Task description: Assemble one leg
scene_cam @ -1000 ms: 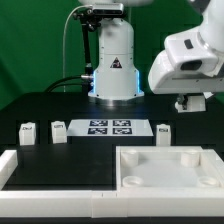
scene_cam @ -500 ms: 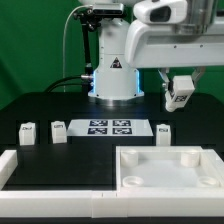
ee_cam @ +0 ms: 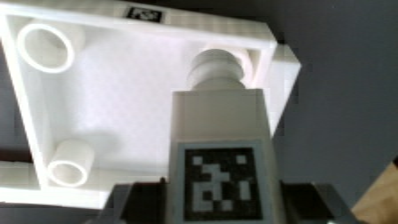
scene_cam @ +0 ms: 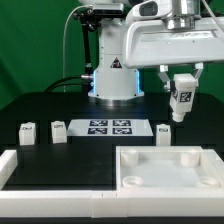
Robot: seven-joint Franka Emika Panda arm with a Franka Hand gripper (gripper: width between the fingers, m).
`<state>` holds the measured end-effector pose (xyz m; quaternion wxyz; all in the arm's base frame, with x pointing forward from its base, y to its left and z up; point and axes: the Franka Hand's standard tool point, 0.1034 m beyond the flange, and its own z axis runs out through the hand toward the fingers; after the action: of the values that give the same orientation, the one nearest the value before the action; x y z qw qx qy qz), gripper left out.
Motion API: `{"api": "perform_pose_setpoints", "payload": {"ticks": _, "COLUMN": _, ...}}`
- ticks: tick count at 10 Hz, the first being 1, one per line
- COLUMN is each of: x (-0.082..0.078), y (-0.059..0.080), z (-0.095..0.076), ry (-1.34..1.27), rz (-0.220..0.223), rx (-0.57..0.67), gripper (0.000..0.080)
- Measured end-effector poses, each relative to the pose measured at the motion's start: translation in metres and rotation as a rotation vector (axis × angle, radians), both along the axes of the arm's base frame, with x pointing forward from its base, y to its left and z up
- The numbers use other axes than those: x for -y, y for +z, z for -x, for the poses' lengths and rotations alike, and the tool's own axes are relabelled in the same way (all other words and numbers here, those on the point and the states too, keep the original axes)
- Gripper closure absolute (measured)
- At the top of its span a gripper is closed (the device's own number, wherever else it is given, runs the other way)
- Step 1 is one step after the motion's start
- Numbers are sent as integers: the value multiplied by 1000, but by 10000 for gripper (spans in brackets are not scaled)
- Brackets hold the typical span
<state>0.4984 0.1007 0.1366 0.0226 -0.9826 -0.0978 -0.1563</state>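
Observation:
My gripper (scene_cam: 181, 93) is shut on one white leg (scene_cam: 181, 102). It holds the leg upright in the air, tag facing the camera, above the far right corner of the large white square panel (scene_cam: 140, 168). In the wrist view the leg (ee_cam: 222, 120) runs out from between the dark fingers (ee_cam: 135, 200) toward a round corner hole (ee_cam: 226, 57) of the panel (ee_cam: 125, 100). Three more legs stand on the table: two at the exterior view's left (scene_cam: 27, 133) (scene_cam: 59, 130) and one beside the panel (scene_cam: 163, 131).
The marker board (scene_cam: 108, 127) lies mid-table in front of the robot base (scene_cam: 113, 70). A long white U-shaped rail (scene_cam: 45, 172) lies at the front left, next to the panel. Two of the panel's other corner holes (ee_cam: 48, 45) show in the wrist view.
The arm swung in from the exterior view's right with the leg in its gripper. The leg now hangs upright and slightly higher over the panel's far right corner.

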Motion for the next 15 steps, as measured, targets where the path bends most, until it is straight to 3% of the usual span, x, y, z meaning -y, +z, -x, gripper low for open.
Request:
{"api": "perform_pose_setpoints", "payload": {"ticks": 4, "x": -5, "y": -11, "z": -41, "ry": 35, "rz": -2, "rx": 18, "gripper": 509}}
{"api": "perform_pose_setpoints", "payload": {"ticks": 8, "x": -6, "y": -17, "z": -52, "ry": 50, "rz": -1, "rx": 22, "gripper": 509}}
{"api": "perform_pose_setpoints", "payload": {"ticks": 10, "x": -7, "y": -16, "z": -55, "ry": 50, "rz": -9, "rx": 63, "gripper": 509}}
{"api": "perform_pose_setpoints", "payload": {"ticks": 11, "x": -8, "y": -13, "z": -58, "ry": 51, "rz": -27, "rx": 157, "gripper": 509}}
{"api": "perform_pose_setpoints", "payload": {"ticks": 12, "x": -8, "y": -18, "z": -57, "ry": 47, "rz": -34, "rx": 178, "gripper": 509}}
{"api": "perform_pose_setpoints", "payload": {"ticks": 15, "x": -20, "y": -16, "z": -87, "ry": 46, "rz": -47, "rx": 180, "gripper": 509}}
